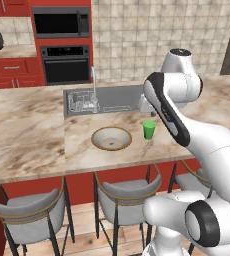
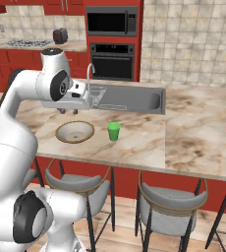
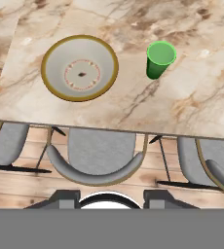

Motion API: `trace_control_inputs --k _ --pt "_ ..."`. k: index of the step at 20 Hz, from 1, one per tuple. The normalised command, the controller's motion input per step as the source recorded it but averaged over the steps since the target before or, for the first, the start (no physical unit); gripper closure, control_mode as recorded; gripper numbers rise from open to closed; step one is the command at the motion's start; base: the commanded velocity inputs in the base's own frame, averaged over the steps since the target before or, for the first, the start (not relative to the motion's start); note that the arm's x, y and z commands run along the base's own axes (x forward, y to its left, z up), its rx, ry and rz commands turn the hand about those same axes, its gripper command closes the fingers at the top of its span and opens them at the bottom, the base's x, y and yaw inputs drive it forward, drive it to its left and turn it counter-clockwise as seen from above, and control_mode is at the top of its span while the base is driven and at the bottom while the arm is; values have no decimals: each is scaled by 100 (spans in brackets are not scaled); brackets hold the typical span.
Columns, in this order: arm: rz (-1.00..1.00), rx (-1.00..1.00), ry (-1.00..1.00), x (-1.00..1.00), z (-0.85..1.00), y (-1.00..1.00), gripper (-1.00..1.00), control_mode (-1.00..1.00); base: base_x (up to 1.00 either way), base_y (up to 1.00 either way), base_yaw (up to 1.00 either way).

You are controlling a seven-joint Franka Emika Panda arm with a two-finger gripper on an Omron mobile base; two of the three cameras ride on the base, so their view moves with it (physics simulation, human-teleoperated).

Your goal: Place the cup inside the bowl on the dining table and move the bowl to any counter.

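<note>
Both bowl [image 3: 79, 68] and cup [image 3: 159, 59] empty.

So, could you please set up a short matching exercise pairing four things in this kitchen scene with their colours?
Things:
1. cup
2. bowl
3. stool
4. oven

Colours:
A. grey seat
B. bright green
C. black front
D. beige-grey with a brown-gold rim

Pairs: 1-B, 2-D, 3-A, 4-C
</note>
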Motion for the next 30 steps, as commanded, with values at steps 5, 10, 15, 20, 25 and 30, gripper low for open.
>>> trace_control_inputs --k 5,10,15,20,25,30 --pt "0 0 0 0 -7 -8 -100 -100 0 0 0" --pt "0 0 0 0 -13 -21 -100 -100 0 0 0" --pt "0 0 0 3 -15 -27 -100 -100 0 0 0" --pt "0 0 0 6 -14 -31 -100 -100 0 0 0" --pt "0 0 0 10 -4 -28 -100 -100 0 0 0" --pt "0 0 0 17 -7 -25 -100 -100 0 0 0"
